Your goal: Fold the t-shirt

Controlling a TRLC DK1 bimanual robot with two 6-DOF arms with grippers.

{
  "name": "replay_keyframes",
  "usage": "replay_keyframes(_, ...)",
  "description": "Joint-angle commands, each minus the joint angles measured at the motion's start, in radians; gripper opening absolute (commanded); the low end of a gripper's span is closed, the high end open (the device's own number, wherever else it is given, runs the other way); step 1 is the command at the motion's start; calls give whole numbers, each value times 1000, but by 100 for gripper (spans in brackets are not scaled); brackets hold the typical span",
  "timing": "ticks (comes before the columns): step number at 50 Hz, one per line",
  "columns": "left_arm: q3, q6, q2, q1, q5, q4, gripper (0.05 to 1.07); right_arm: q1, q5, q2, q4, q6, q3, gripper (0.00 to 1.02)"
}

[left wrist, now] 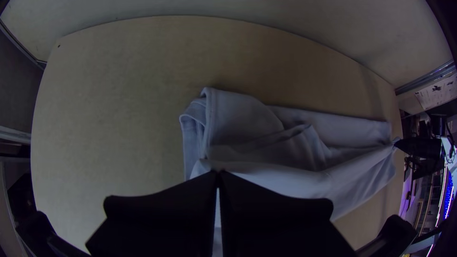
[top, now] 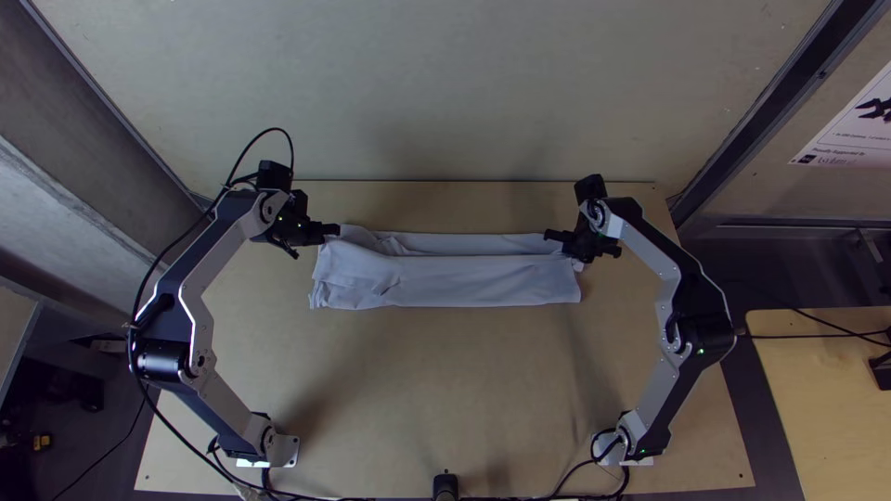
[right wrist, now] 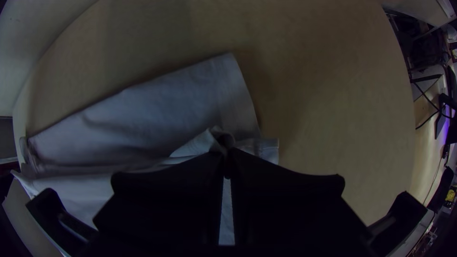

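A T-shirt (top: 464, 281) lies in a long, narrow strip toward 12 o'clock on a light wooden table (top: 418, 399), its lengthwise folding apparently well along, smoothing and crosswise folds likely remaining. The left gripper (left wrist: 218, 173) pinches cloth near the strip's 10 o'clock corner, the right gripper (right wrist: 226, 153) near 2 o'clock. A pale wall (top: 445, 93) rises at 12; another wooden tabletop (top: 817, 380) stands at 4.

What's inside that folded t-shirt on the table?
At the end of the t-shirt by the left tool, more layers of the same pale cloth show. Anything deeper between them is covered and cannot be seen.
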Motion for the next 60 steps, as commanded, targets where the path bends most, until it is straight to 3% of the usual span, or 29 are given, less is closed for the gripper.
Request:
replay_keyframes(1,26,14,49,16,-9,28,8,-15,12,57,15,-18,41,3)
replay_keyframes(12,36,0,107,19,-9,91,9,-23,38,89,61,-43,52,4)
replay_keyframes(14,36,-1,119,19,-9,104,27,-25,38,89,61,-43,52,13)
replay_keyframes(18,36,-10,139,17,-9,108,102,-25,38,81,61,-56,49,35)
replay_keyframes(19,38,-13,145,17,-9,110,104,-25,38,80,61,-69,47,41)
replay_keyframes(22,32,-21,150,17,-8,127,103,-23,38,73,49,-99,44,59)
replay_keyframes(26,30,-42,148,20,-8,146,103,-23,38,52,34,-135,36,74)
replay_keyframes(31,35,-70,130,36,14,150,103,-26,38,-17,20,-135,13,79)
replay_keyframes(35,32,-90,101,59,75,145,103,-26,39,-81,21,-138,4,88)
replay_keyframes(41,16,-101,56,91,170,108,103,-28,55,-169,9,-136,2,89)
replay_keyframes(50,-66,-89,-27,152,323,91,103,-25,55,-292,-14,-138,-21,98)
replay_keyframes(60,-158,5,-57,220,474,42,103,-29,53,-422,-14,-162,-31,98)
